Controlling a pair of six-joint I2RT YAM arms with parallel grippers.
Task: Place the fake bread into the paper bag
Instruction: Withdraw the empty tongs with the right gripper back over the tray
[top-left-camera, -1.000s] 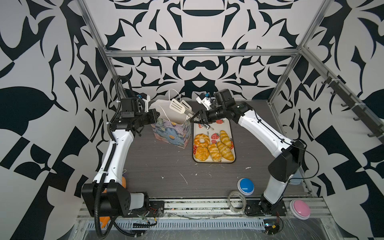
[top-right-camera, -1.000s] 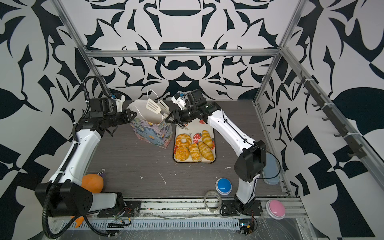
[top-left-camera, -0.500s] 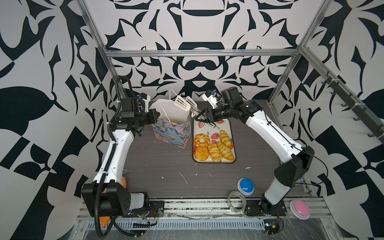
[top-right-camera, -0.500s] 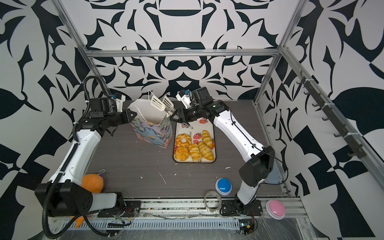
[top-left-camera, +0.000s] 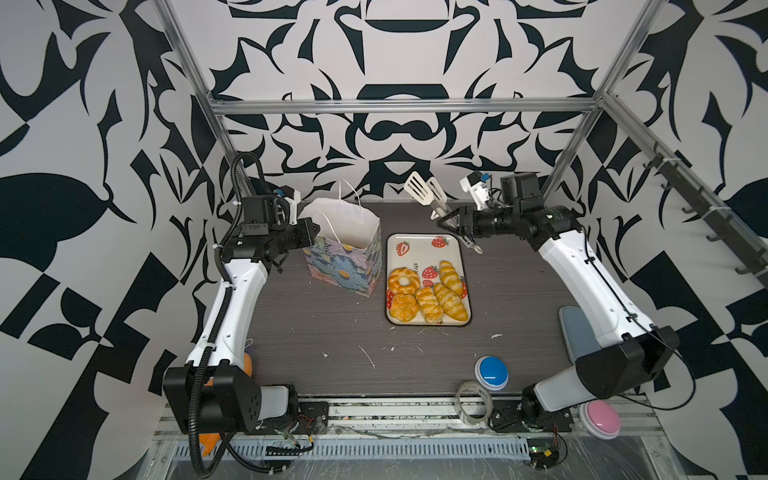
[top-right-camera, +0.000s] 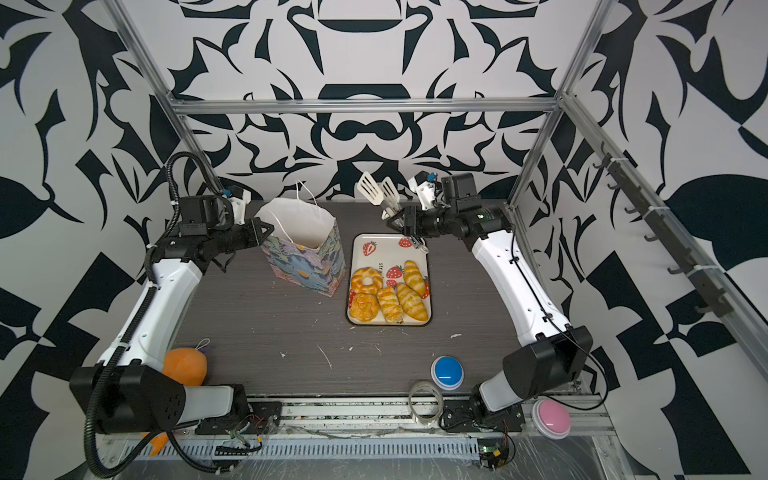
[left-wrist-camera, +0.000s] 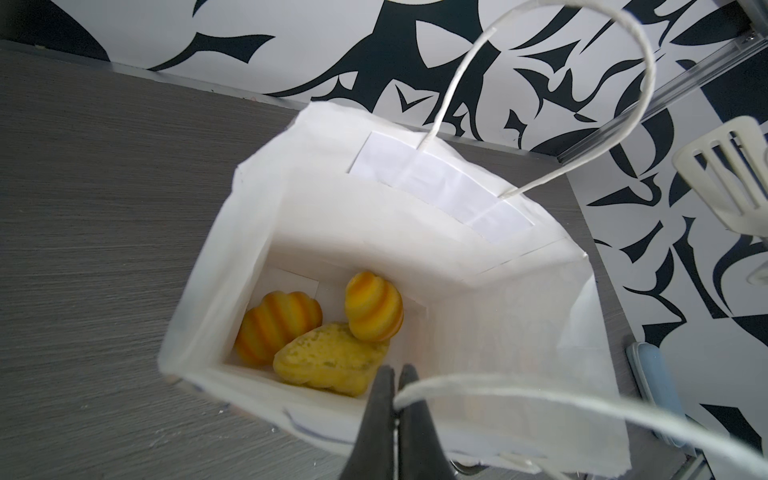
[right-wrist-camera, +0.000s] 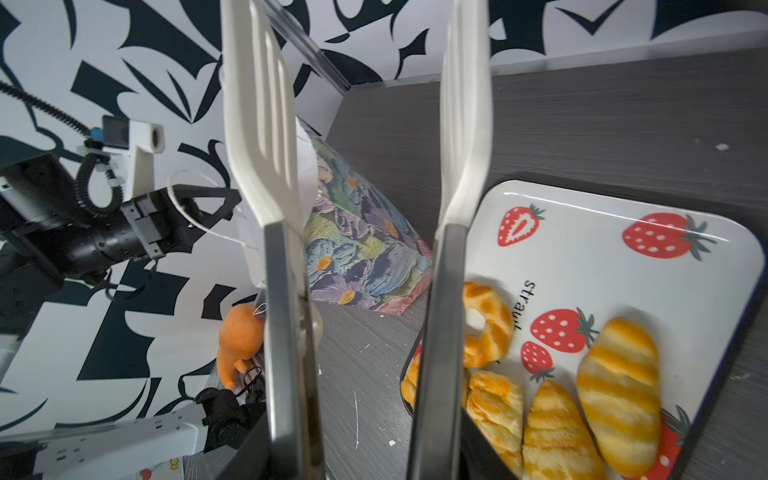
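- A strawberry-printed tray (top-left-camera: 428, 253) lies on the counter (top-left-camera: 316, 332) toward the far edge, just right of the paper bag (top-left-camera: 347, 270), with a narrow gap between them.
- Near the front edge sit a blue button (top-left-camera: 491, 371), a roll of tape (top-left-camera: 475, 401) and a pink button (top-left-camera: 600, 419). An orange plush toy (top-right-camera: 185, 365) lies at the front left corner, and white scraps dot the near half of the counter.
- The right fingers (top-left-camera: 451, 220) are clamped on a pair of tongs (top-left-camera: 424, 193). Its white slotted blades are spread and bare, raised over the far end of the tray and clear of the bag's mouth.
- The bag stands open-mouthed. Its far cord handle (left-wrist-camera: 457, 79) arches above the opening.
- The left fingers (left-wrist-camera: 395, 386) are pressed together, pinching the bag's near cord handle at the rim on the bag's left side.
- Fake bread (top-left-camera: 430, 297): five pieces crowd the near half of the tray, a ring, a round flaky one and three striped or croissant shapes. They lie well apart from the right fingers and below the tong blades.
- In the left wrist view three more pieces rest on the bag's floor: two striped ones (left-wrist-camera: 276, 328) and a paler rough one (left-wrist-camera: 328, 359). They sit deep below the left fingers and touch neither finger.
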